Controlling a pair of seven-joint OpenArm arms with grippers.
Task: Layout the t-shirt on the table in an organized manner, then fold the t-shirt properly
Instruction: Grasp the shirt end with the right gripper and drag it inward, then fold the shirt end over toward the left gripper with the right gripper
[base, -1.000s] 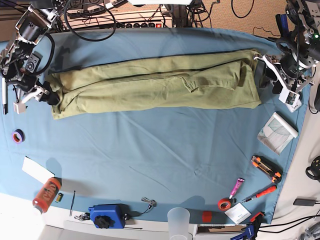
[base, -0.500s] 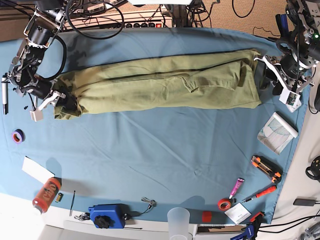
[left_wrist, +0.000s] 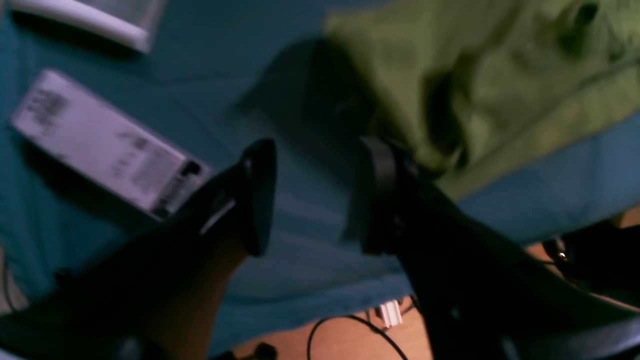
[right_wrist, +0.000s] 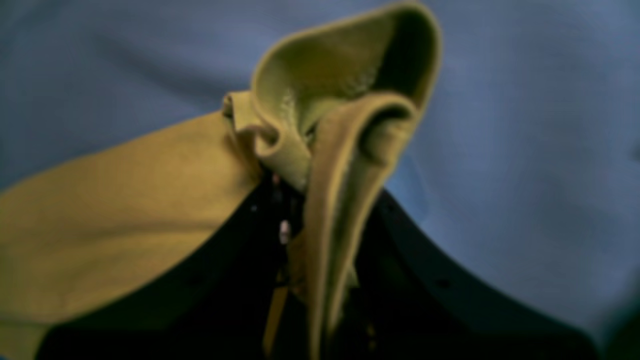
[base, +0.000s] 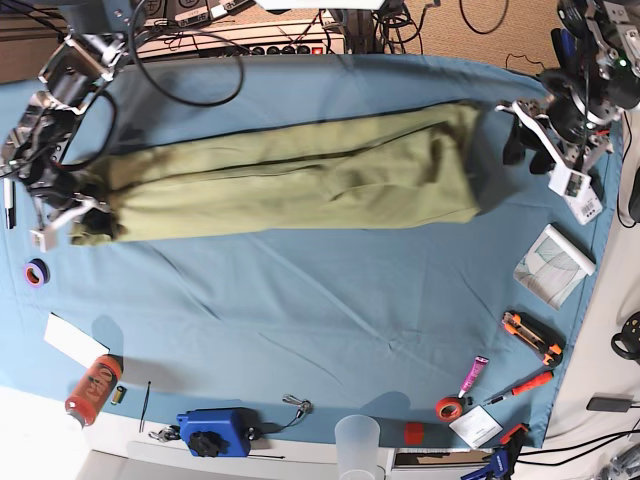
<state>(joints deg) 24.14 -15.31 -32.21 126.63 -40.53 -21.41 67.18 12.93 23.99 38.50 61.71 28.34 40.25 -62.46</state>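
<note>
Two arms are mine, and only one has work in hand just now; my right gripper (right_wrist: 305, 210) is clenched on a bunched edge of the large olive-green cotton t-shirt (base: 290, 185), the cloth curling up in a soft loop just past my fingertips in the right wrist view; a second ago those jaws stood wide beside the cloth, so the pinch is new; since then the whole long folded band of shirt has slid toward that gripper's side of the wide table under its light-blue cloth (base: 330, 330), and its far end has drawn away from my left gripper (left_wrist: 315, 195); that left gripper is released, jaws apart over bare blue cloth with nothing between them, the shirt's corner lying just beyond its right finger (left_wrist: 380, 190), and a flat white printed box (left_wrist: 105, 145) rests off to its other side; the shirt lies stretched lengthwise between my two tools, already narrowed into a strip; I judge the pull has tautened and shifted it, so the next fold should bring this gripped end over toward the free one; if the pinch holds only one layer, the strip may skew.
</note>
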